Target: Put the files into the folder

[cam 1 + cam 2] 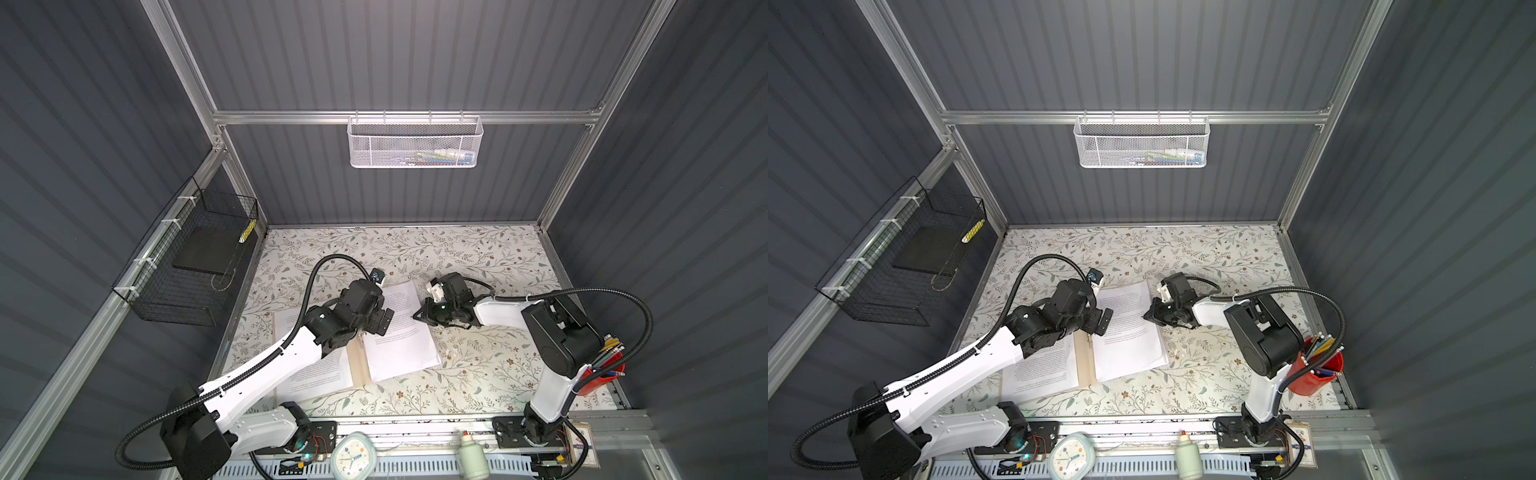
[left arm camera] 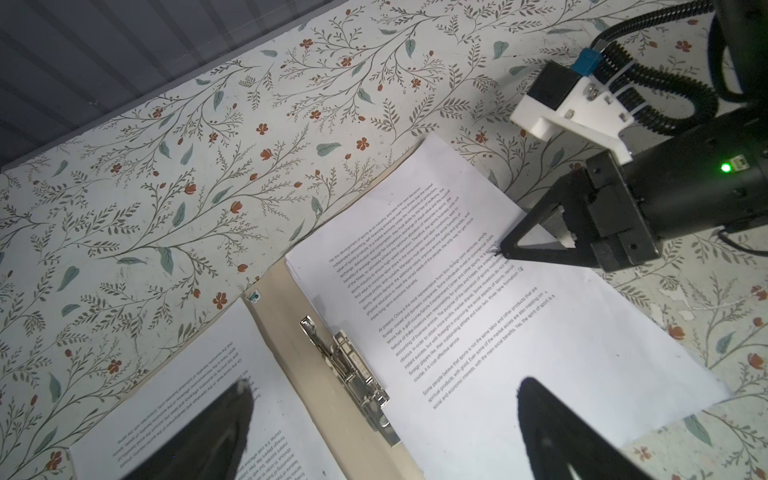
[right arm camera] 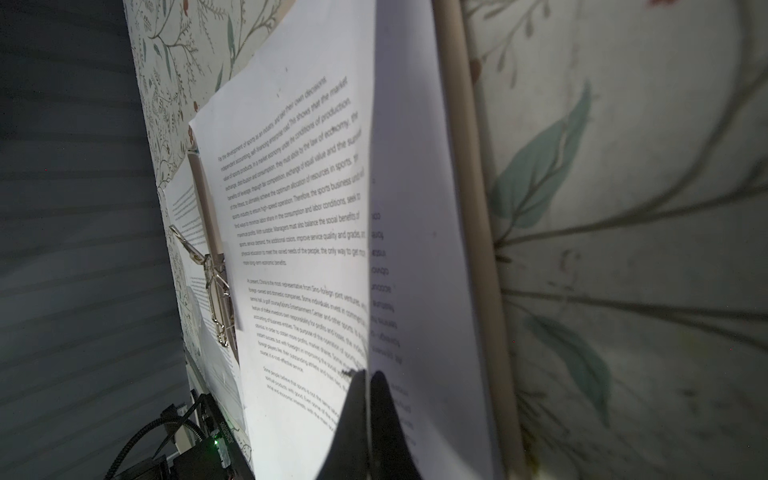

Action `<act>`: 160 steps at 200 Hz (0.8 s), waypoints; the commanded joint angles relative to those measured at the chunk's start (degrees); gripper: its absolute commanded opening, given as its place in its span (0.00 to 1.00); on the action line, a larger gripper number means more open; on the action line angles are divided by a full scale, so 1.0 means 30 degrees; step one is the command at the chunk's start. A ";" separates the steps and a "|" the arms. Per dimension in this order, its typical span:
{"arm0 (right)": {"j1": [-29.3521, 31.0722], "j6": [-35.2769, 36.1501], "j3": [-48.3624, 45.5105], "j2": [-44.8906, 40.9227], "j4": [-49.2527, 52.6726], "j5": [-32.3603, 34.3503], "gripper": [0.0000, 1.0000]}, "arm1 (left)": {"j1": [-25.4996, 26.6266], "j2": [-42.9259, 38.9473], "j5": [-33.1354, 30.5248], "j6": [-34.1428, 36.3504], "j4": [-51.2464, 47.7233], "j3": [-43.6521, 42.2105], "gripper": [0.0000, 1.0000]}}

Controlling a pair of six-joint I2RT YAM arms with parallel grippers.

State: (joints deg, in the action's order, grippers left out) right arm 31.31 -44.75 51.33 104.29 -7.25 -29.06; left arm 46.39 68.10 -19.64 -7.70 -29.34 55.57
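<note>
The tan folder (image 1: 360,362) (image 1: 1086,365) lies open on the floral table, its metal clip (image 2: 349,365) (image 3: 216,291) along the spine. White printed files (image 1: 401,336) (image 1: 1129,338) (image 2: 478,324) lie on its right half, and another sheet (image 1: 318,374) on its left half. My left gripper (image 1: 383,322) (image 1: 1103,322) (image 2: 384,384) hangs open over the spine, one finger above each half, holding nothing. My right gripper (image 1: 417,316) (image 1: 1147,316) (image 2: 503,249) (image 3: 368,374) is shut on the right edge of the top sheet (image 3: 299,249), which is raised a little off the sheets below.
A white mesh basket (image 1: 413,143) hangs on the back rail. A black wire basket (image 1: 187,266) with a black pad is fixed to the left wall. A red cup of pencils (image 1: 602,370) stands at the right. A clock (image 1: 353,455) and a bottle (image 1: 471,455) sit at the front edge.
</note>
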 commanded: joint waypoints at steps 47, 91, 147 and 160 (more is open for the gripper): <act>0.0403 0.0269 0.0379 0.0192 -0.0075 -0.0363 0.00 | -0.0114 0.0172 0.0298 -0.0273 -0.0168 -0.0102 1.00; 0.0404 0.0453 0.0277 -0.0514 0.0025 -0.0291 0.14 | -0.0112 0.0543 -0.0777 -0.1311 -0.0704 -0.0121 1.00; 0.0459 0.0915 0.0966 -0.1182 0.0891 -0.0242 0.54 | -0.1920 0.0392 -0.1049 -0.5954 -0.2713 -0.1309 1.00; 0.0421 0.0855 0.1039 -0.1215 0.1042 -0.0037 0.58 | -0.2611 0.0502 -0.0984 -0.6667 -0.3518 -0.1469 1.00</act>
State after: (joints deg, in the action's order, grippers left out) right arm 32.34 -42.70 53.21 101.54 -5.69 -29.41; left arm 41.43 70.00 -22.90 -20.71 -34.02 52.27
